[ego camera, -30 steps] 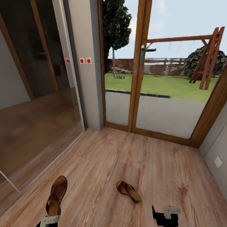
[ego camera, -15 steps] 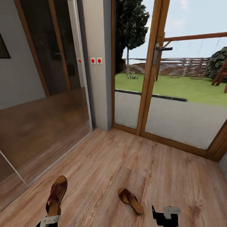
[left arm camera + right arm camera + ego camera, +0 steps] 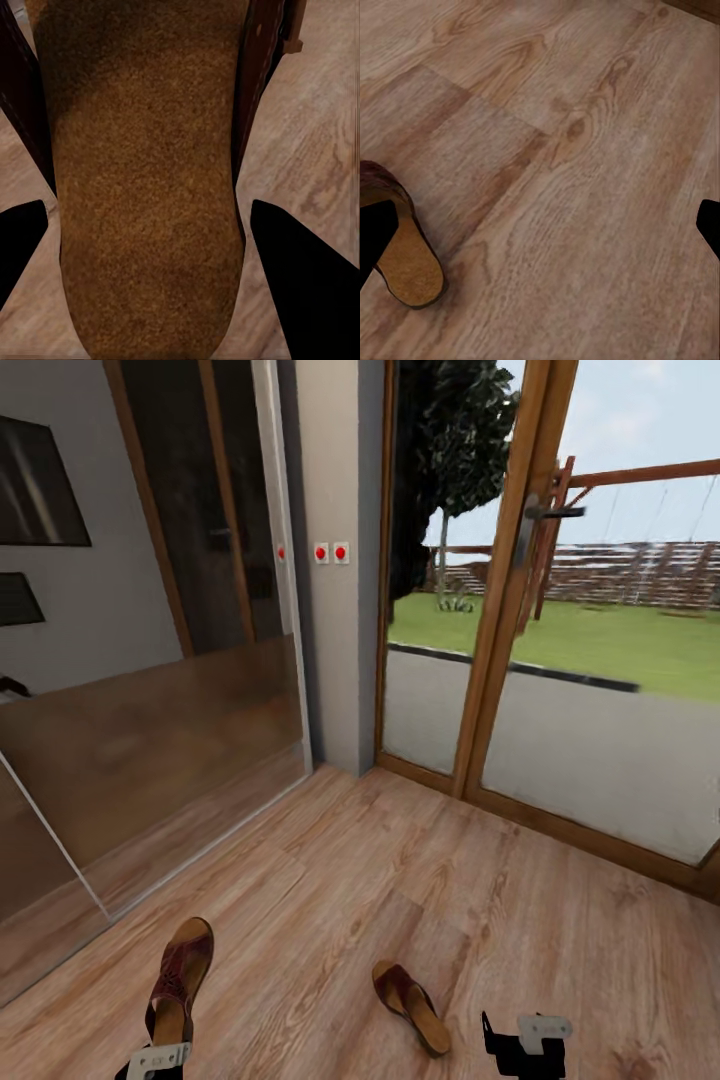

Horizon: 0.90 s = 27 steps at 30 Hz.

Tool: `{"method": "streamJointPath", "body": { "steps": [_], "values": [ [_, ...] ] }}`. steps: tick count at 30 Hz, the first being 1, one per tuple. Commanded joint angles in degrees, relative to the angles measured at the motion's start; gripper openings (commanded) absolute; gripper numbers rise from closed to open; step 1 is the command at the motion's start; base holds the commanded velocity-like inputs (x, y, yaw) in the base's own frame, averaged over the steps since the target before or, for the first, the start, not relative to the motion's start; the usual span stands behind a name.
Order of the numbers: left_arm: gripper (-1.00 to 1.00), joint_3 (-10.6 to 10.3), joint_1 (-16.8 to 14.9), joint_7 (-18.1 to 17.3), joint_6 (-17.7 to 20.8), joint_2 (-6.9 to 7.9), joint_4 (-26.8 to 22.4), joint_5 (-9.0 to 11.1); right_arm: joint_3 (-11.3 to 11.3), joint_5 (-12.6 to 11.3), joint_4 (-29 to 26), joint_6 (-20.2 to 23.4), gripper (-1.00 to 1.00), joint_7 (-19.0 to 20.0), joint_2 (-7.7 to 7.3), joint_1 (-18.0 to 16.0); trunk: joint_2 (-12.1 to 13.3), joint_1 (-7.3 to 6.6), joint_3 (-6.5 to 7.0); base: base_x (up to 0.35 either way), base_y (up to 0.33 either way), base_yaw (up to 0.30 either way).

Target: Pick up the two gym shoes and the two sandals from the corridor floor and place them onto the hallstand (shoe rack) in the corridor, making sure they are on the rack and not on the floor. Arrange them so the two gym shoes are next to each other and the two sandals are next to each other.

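My left gripper (image 3: 160, 1060) is shut on a dark brown sandal (image 3: 182, 975), held above the corridor floor (image 3: 400, 880) at the lower left of the head view. The left wrist view has its tan footbed (image 3: 150, 187) wedged between the two black fingers (image 3: 300, 292). The other sandal (image 3: 410, 1005) lies on the floor, just left of my right gripper (image 3: 520, 1045). That gripper (image 3: 547, 214) is open and empty, and the floor sandal's heel (image 3: 405, 262) sits beside one finger. The gym shoes and the hallstand are out of view.
A wood-framed glass door (image 3: 520, 610) to the garden stands ahead. A mirrored sliding wardrobe panel (image 3: 150, 710) runs along the left. A grey wall section with red switches (image 3: 330, 552) separates them. Open plank floor lies ahead.
The camera has swung left, so the door frame and garden shifted right and more mirror panel entered at the left. The held sandal and both grippers kept their places in the picture.
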Motion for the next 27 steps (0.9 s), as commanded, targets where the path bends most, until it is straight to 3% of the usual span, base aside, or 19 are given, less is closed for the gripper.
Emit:
{"method": "streamJointPath", "body": {
  "steps": [1,12,27],
  "values": [
    [-1.00,0.5,0.0,-0.2,-0.2,-0.03,0.0,-0.6,-0.2,0.6,0.1,-0.2,1.00,-0.2,0.02,0.0,0.0,-0.01,-0.05,0.000,-0.208,0.012],
    [-1.00,0.5,0.0,-0.2,-0.2,-0.03,0.0,-0.6,-0.2,0.7,0.0,-0.2,1.00,-0.3,0.02,0.0,0.0,-0.01,-0.05,0.000,-0.192,0.025],
    [-1.00,0.5,0.0,-0.2,-0.2,0.04,0.0,-0.6,-0.3,0.7,0.0,-0.2,1.00,-0.3,0.02,0.0,0.0,-0.01,-0.05,0.000,-0.027,0.251]
  ]
}}
